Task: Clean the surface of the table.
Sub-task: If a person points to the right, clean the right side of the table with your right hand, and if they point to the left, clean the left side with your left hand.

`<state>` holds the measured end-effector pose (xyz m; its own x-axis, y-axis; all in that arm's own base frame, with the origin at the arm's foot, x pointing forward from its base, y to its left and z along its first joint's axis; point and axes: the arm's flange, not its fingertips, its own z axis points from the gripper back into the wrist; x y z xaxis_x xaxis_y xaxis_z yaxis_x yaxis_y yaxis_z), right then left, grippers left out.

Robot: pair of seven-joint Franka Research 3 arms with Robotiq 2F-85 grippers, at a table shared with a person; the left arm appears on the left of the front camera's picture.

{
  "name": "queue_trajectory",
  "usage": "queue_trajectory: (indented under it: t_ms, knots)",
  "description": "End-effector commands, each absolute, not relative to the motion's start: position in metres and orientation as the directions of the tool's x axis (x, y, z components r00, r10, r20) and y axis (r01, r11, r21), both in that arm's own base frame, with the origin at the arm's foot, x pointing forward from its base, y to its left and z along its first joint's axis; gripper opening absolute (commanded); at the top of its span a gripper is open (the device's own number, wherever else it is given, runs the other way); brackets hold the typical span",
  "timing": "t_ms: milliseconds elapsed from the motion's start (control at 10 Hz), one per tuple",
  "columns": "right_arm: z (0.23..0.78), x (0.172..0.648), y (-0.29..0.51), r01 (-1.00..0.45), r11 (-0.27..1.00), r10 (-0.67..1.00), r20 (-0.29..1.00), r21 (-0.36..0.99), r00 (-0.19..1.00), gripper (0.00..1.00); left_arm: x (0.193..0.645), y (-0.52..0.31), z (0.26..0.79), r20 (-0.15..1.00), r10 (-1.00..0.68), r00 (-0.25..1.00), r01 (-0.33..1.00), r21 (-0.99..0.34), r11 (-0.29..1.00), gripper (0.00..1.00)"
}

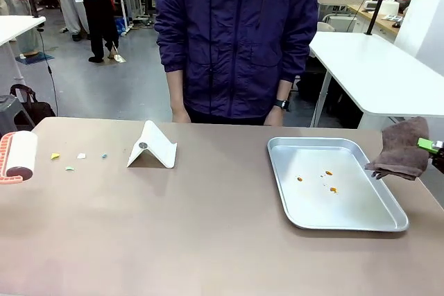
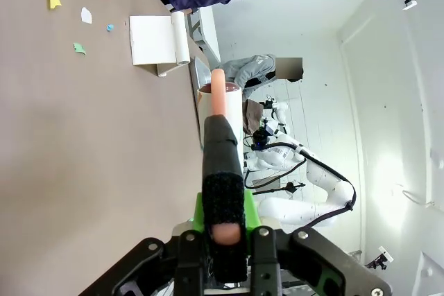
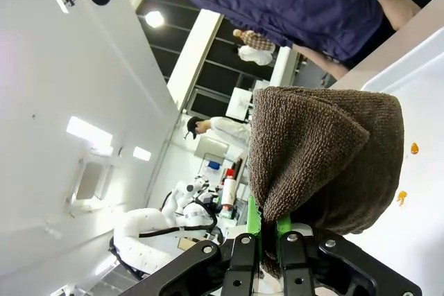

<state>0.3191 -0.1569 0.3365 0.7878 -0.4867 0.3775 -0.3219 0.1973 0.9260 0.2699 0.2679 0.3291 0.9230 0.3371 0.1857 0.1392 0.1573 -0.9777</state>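
The brownish-tan table (image 1: 208,233) carries small paper scraps (image 1: 69,159) near its left end; the same scraps (image 2: 69,22) show in the left wrist view. My left gripper (image 2: 223,216) is shut on the black-wrapped handle of a lint roller (image 2: 220,102), which hangs at the table's left edge (image 1: 19,156). At the right edge my right gripper (image 1: 431,146) is shut on a brown cloth (image 1: 402,149). The cloth (image 3: 326,157) droops over the green pads of that gripper (image 3: 265,230).
A silver tray (image 1: 347,220) with a few orange crumbs (image 1: 330,181) lies on the right half. A white folded stand (image 1: 152,147) sits left of centre. A person in a dark blue jacket (image 1: 236,39) stands at the far side, hands down.
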Motion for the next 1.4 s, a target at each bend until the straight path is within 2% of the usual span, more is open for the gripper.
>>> queue_trajectory:
  t_ms: [0, 1000, 1100, 1200, 1300]
  knots:
    - [0.344, 0.318, -0.157, -0.298, 0.194, -0.488, 0.356, 0.935, 0.797, 0.00, 0.266, 0.267, 0.330, 0.202, 0.329, 0.923, 0.161, -0.976, 0.149, 0.03]
    - [0.344, 0.318, -0.157, -0.298, 0.194, -0.488, 0.356, 0.935, 0.797, 0.00, 0.266, 0.267, 0.330, 0.202, 0.329, 0.923, 0.161, -0.976, 0.149, 0.03]
    - [0.337, 0.319, -0.157, -0.321, 0.197, -0.487, 0.377, 0.926, 0.788, 0.09, 0.266, 0.267, 0.330, 0.202, 0.329, 0.923, 0.161, -0.976, 0.149, 0.03]
    - [0.342, 0.333, -0.144, -0.295, 0.342, -0.417, 0.426, 0.892, 0.803, 0.09, 0.266, 0.267, 0.330, 0.202, 0.329, 0.923, 0.161, -0.976, 0.149, 0.03]
    - [0.350, 0.345, -0.132, -0.353, 0.425, -0.249, 0.483, 0.834, 0.840, 0.09, 0.266, 0.267, 0.330, 0.202, 0.329, 0.923, 0.161, -0.976, 0.149, 0.03]
